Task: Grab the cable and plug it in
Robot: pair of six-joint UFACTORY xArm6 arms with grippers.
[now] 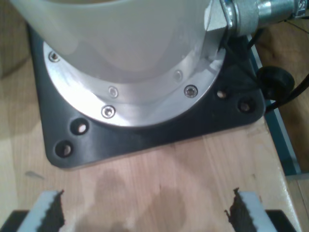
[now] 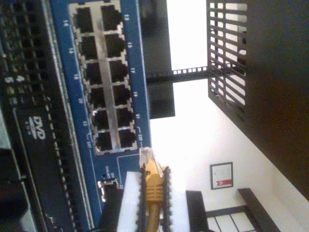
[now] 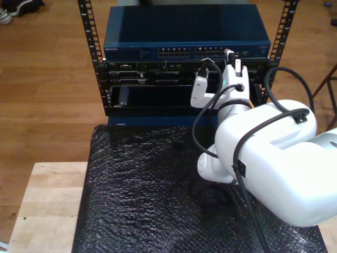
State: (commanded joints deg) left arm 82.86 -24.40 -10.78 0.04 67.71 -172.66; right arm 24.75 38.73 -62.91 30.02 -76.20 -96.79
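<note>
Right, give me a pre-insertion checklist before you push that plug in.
1. My second tool grips the yellow cable: ok.
2. Clear plug sticks out past the fingers: ok.
3. Plug lined up with a port on the blue switch: not ok, it sits just beyond the last ports.
4. Latch orientation: cannot tell.
5. My first tool open, over bare wood by an arm base: ok.

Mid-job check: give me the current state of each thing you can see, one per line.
My first gripper: open, nothing between its jaws, over bare wood.
My second gripper: shut on the cable.
Cable: held, clear plug forward, not yet inserted.
Blue switch: rack-mounted, the ports nearest the plug empty.
</note>
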